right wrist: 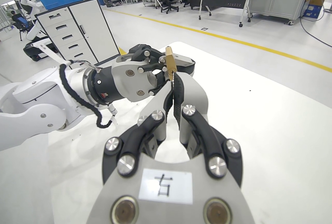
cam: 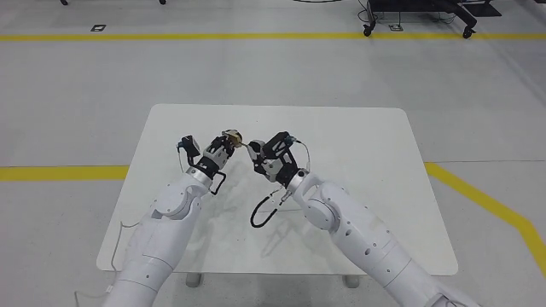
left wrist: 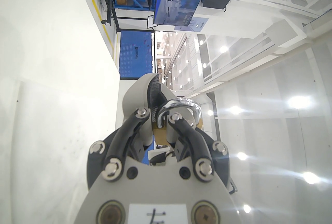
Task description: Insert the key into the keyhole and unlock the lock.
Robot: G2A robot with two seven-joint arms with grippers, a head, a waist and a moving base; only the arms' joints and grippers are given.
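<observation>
A brass padlock [right wrist: 170, 60] with a silver shackle [left wrist: 179, 105] is held above the middle of the white table [cam: 367, 145]. My left gripper [left wrist: 168, 112] is shut on the padlock's shackle, and the body sticks out beside its fingers. In the top view the padlock [cam: 232, 139] sits between my left gripper [cam: 219, 148] and my right gripper [cam: 252, 149]. My right gripper [right wrist: 173, 83] is shut on a thin silver key [right wrist: 172, 82]. The key's tip meets the padlock's end face. How deep it sits is hidden by the pads.
A black cable [cam: 261, 209] loops down from the right forearm onto the table. Bare table surface lies to the right and at the back [cam: 341, 124]. A grey drawer cabinet [right wrist: 77, 30] stands on the floor beyond the table's edge.
</observation>
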